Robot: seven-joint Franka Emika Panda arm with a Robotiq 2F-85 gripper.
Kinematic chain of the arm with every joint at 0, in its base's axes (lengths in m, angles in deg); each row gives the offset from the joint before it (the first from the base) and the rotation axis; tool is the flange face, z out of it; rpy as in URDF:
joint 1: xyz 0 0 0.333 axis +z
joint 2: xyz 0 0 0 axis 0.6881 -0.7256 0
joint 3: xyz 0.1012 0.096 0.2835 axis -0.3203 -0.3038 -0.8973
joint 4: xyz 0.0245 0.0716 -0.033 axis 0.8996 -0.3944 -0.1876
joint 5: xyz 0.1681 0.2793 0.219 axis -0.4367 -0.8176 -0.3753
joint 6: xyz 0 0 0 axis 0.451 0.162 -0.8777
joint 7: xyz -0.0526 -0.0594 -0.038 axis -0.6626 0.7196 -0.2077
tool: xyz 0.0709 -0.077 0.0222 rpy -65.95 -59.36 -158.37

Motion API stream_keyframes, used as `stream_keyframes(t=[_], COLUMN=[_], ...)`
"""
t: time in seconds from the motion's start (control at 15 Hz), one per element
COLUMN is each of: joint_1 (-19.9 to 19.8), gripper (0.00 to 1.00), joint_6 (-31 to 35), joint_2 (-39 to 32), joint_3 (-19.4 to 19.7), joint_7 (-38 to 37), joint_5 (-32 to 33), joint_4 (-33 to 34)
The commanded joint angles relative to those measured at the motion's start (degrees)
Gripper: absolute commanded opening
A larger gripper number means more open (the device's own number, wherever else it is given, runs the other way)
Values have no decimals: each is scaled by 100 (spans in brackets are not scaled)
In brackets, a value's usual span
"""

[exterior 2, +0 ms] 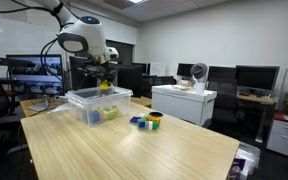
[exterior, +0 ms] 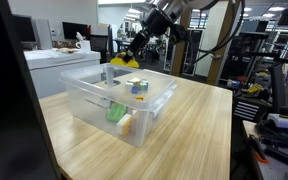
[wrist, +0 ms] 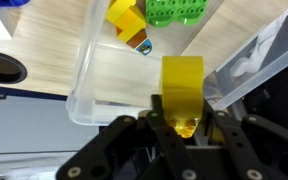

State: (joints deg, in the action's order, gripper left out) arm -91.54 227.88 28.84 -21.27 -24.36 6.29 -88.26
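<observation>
In the wrist view my gripper [wrist: 184, 122] is shut on a yellow block [wrist: 183, 85], which sticks out from between the black fingers. It hangs above the rim of a clear plastic bin [wrist: 92, 105]. Inside the bin lie a green studded block [wrist: 179, 12] and a yellow-and-orange block [wrist: 129, 25]. In both exterior views the gripper [exterior: 125, 58] holds the yellow block [exterior: 120, 61] just over the far edge of the bin [exterior: 119, 100], seen also as the bin [exterior 2: 97, 104] on the wooden table, with the gripper [exterior 2: 106, 84] above it.
The bin stands on a light wooden table [exterior: 184, 130]. A small group of coloured blocks [exterior 2: 144, 121] sits on the table beside the bin. Desks, monitors and a white cabinet [exterior 2: 184, 103] stand around the table.
</observation>
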Motion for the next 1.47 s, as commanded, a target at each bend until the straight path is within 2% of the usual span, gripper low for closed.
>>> stream_keyframes(t=[0.0,0.13,0.27,0.47,0.53,0.6,0.93,1.07,1.13,1.4], joint_1=[1140,1985,2849,3622,3788,3928,4205,4119,3872,3551], gripper=[61,62,70,89,96,99,100,100,100,100], joint_6=[-699,-768,-708,-631,-614,-571,45,466,648,1161], joint_2=[954,1119,1206,1307,1322,1310,760,400,197,-606], joint_3=[1443,2424,3382,4263,4452,4610,5166,5360,5280,5634], joint_7=[451,266,153,99,90,53,-277,-546,-685,-1504], joint_5=[-336,23,353,746,837,906,930,1032,1044,1455], joint_4=[-665,-886,-1020,-1163,-1192,-1193,-592,-281,-140,264])
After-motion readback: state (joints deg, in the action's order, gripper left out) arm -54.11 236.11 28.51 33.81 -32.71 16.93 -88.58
